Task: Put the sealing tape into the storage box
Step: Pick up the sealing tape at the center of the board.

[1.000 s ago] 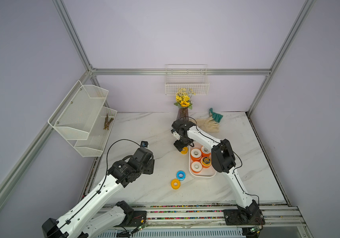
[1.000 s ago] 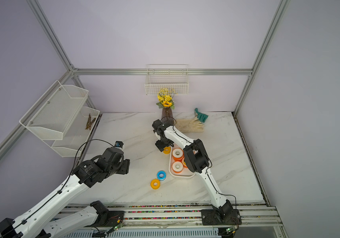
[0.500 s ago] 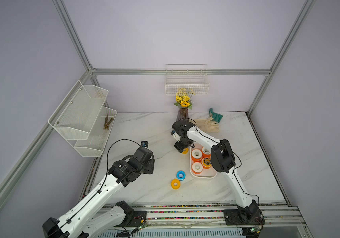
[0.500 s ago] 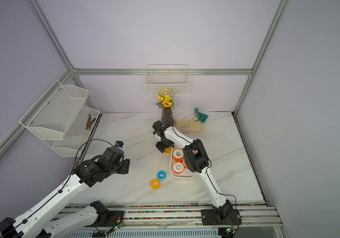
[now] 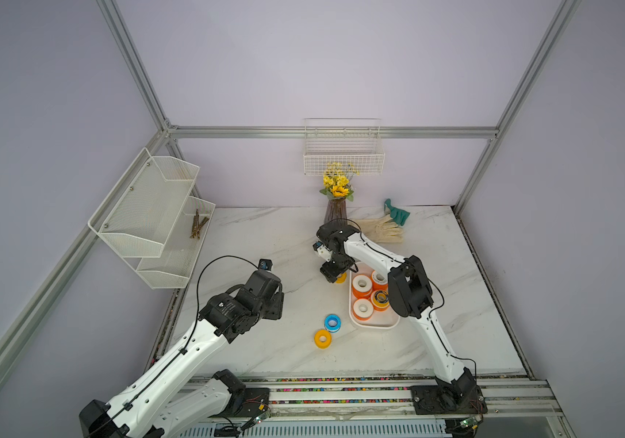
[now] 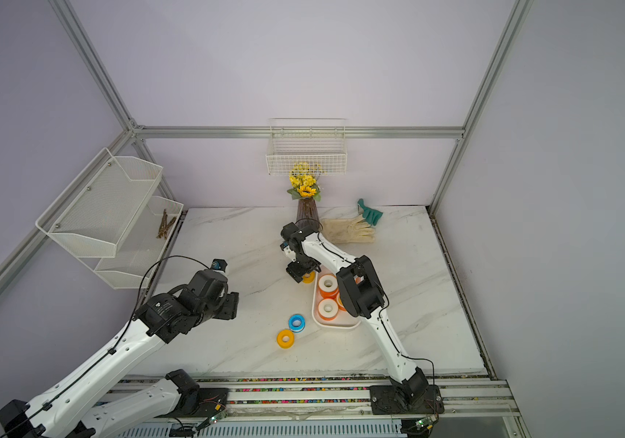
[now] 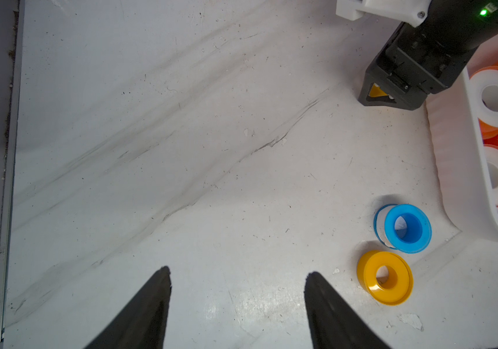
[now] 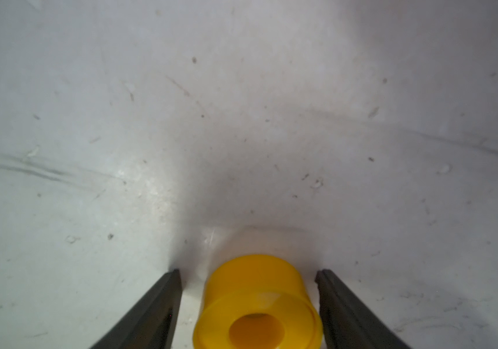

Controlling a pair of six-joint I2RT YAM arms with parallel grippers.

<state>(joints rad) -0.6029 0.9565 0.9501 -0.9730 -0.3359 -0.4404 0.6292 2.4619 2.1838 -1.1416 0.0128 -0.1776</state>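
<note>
The sealing tape is a set of small round plastic spools with centre holes, split between the white marble tabletop and the storage box, a shallow white plastic tub with a smooth rounded rim. In both top views the tub holds orange spools with white faces and one black-and-yellow spool. Three spools are not yet in it.

The step in hand looks like the grasp of one of them. The right gripper is down at the table just beside the tub's far corner. Its jaws are open on either side of a yellow spool, whose hole faces the wrist camera. A strip of table shows between the spool and one finger, while the other finger stands very close to the flange, so nothing is clamped.

The next move calls for closing squarely on the barrel, lifting clear of the rim and lowering the spool into a free spot among the others.

The left gripper hangs open and empty over bare marble. A blue-and-white spool lies near the tub's wall, and a second yellow spool sits just beside it, both off to one side of that gripper
</note>
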